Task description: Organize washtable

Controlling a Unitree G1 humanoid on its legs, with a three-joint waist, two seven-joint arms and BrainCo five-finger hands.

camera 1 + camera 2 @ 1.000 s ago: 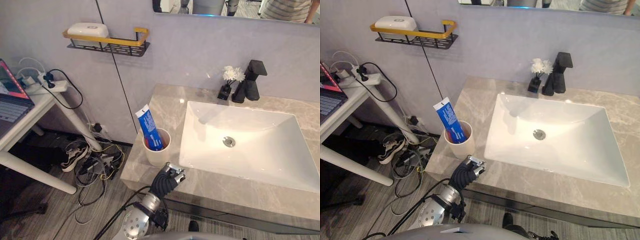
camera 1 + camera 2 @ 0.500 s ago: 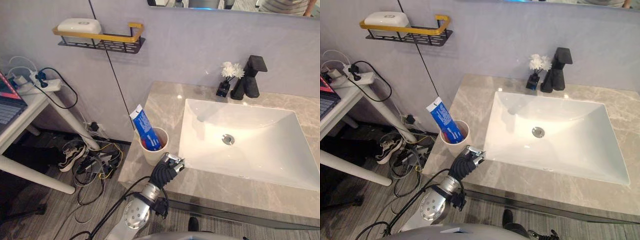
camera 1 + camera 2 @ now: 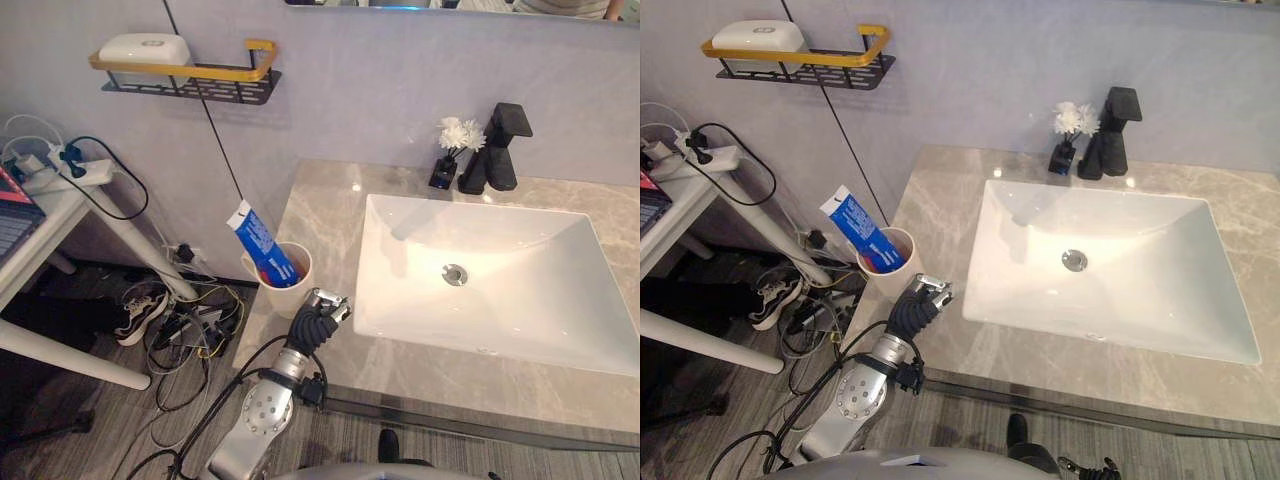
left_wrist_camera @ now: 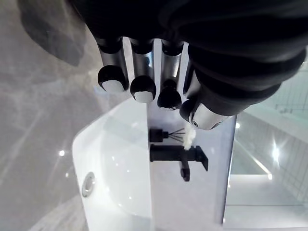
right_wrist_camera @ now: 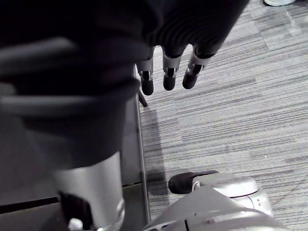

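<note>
A beige cup (image 3: 286, 298) holding a blue toothpaste tube (image 3: 257, 240) stands at the left edge of the marbled counter (image 3: 320, 200), its rim overlapping that edge. A second ago it stood further in from the edge, nearer the basin (image 3: 500, 235), and the tube now leans more steeply to the left. The robot's left hand (image 3: 318, 318) sits just beside the cup on its basin side, closer to it than a second ago, when it hung by the counter's front edge; whether it touches the cup cannot be told. Its fingers (image 4: 143, 72) lie loosely side by side and hold nothing. Behind the basin, the black faucet (image 3: 498, 150) and a small vase of white flowers (image 3: 456, 135) stand as before. A wall shelf (image 3: 215, 88) with a yellow rail carries a white case (image 3: 145, 48). The right hand (image 5: 168, 72) hangs over the striped floor (image 5: 231, 96), fingers straight and empty.
</note>
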